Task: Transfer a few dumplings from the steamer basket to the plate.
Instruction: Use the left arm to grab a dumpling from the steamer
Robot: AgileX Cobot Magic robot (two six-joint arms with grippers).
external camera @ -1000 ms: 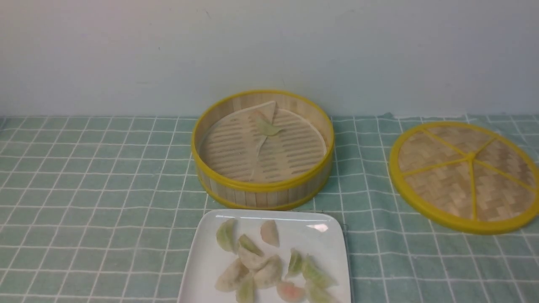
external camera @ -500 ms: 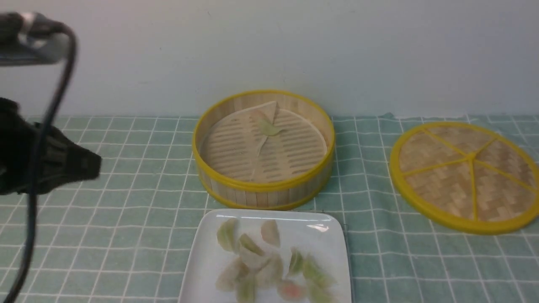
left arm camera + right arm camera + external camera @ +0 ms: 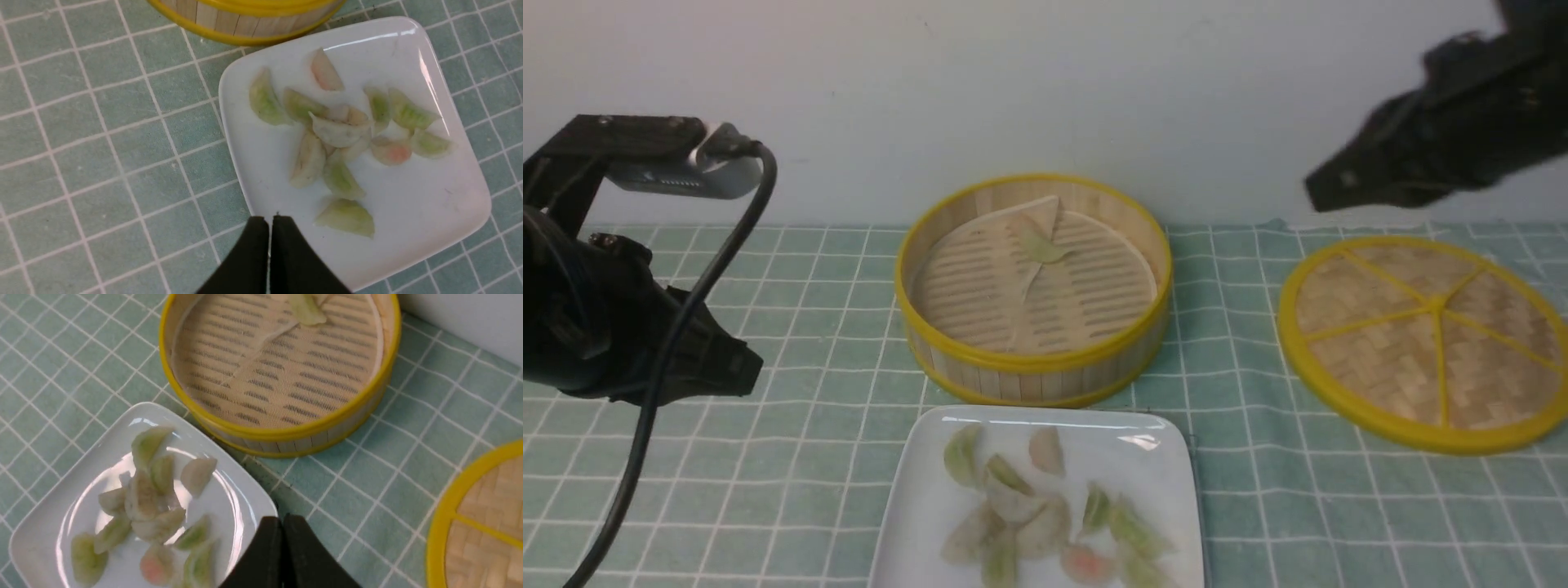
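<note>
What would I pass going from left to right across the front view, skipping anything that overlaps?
Black left gripper → round bamboo steamer basket with yellow rims → flat woven bamboo disc with yellow spokes. The glossy white plate and the black right gripper overlap these, so they are left out.

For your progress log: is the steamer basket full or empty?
Nearly empty: the steamer basket holds only one pale green dumpling near its far wall.

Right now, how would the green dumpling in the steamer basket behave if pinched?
Probably soft: the green dumpling looks thin and translucent, so a hard pinch could squash it. Likely light, tiny beside the steamer basket. It may cling to the folded liner.
</note>
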